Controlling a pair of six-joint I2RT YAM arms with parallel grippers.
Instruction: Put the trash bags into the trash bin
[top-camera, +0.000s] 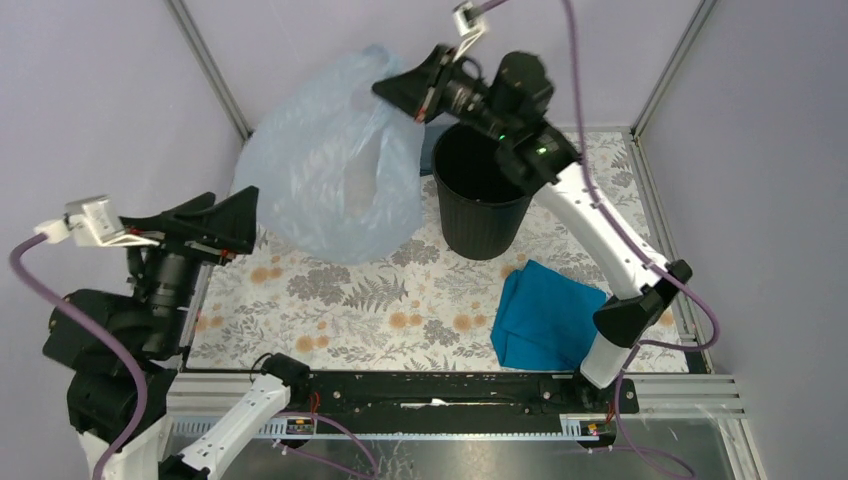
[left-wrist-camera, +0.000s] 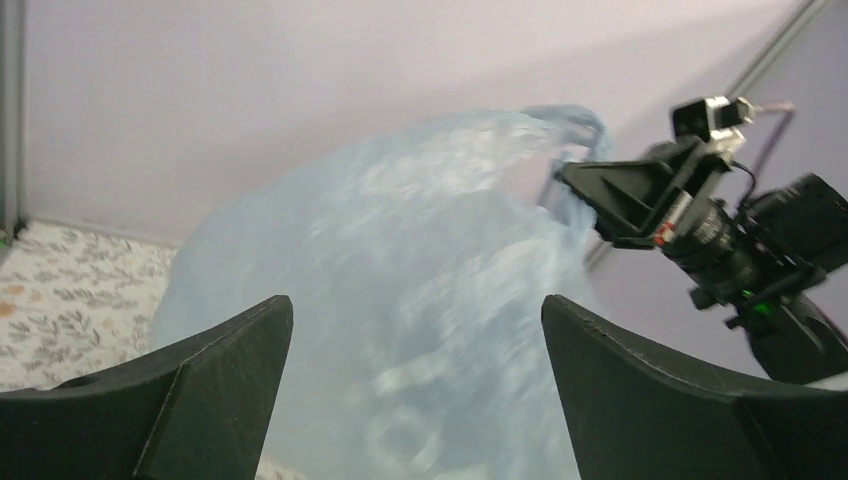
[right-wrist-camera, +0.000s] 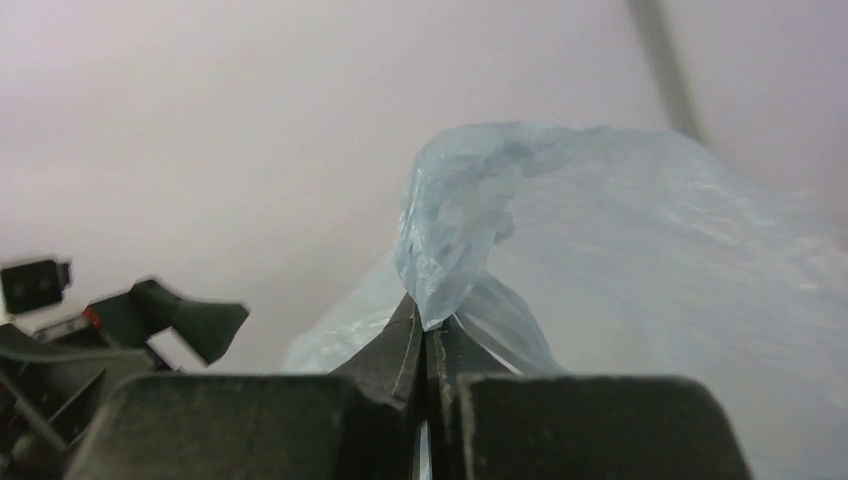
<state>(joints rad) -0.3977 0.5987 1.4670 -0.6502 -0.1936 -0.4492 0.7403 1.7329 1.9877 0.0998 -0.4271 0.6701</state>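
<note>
right fingers (right-wrist-camera: 396, 356) pinched shut, left fingers (left-wrist-camera: 205, 385) spread

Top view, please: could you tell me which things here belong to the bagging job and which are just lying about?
Part of the job:
pale blue trash bag
black trash bin
right gripper, shut on the bag's edge
left gripper, open

Just lying about:
teal cloth
floral table cover

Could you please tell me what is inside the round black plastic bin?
Only dark inner walls show in the round black plastic bin; the right arm covers its far rim. The translucent pale blue film bag hangs outside, pinched in the right fingers.
</note>
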